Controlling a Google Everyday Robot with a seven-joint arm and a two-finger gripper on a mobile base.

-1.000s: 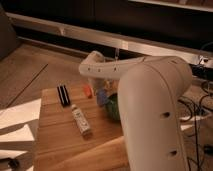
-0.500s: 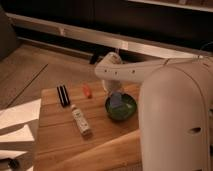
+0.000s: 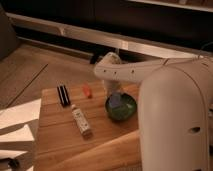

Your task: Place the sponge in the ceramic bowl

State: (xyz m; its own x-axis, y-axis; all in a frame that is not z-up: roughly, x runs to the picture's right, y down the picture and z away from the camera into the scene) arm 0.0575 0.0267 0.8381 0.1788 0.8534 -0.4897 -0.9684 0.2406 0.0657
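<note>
The green ceramic bowl (image 3: 121, 109) sits on the wooden table (image 3: 60, 145), right of centre. A small blue-grey sponge (image 3: 116, 101) shows inside the bowl's rim, at its back left part. My gripper (image 3: 114, 89) hangs from the white arm directly over the bowl, its tip above the sponge. Whether the sponge rests on the bowl's bottom or is still held cannot be told. The large white arm body hides the table's right side.
A long white-beige bottle-like object (image 3: 81, 120) lies left of the bowl. A small orange item (image 3: 87, 90) and a black striped block (image 3: 62, 94) lie further back left. White sheets (image 3: 15, 120) lie off the table's left edge.
The arm has swung right and drawn back, uncovering the bowl. The gripper with the sponge has come over the bowl; whether it has opened cannot be told.
</note>
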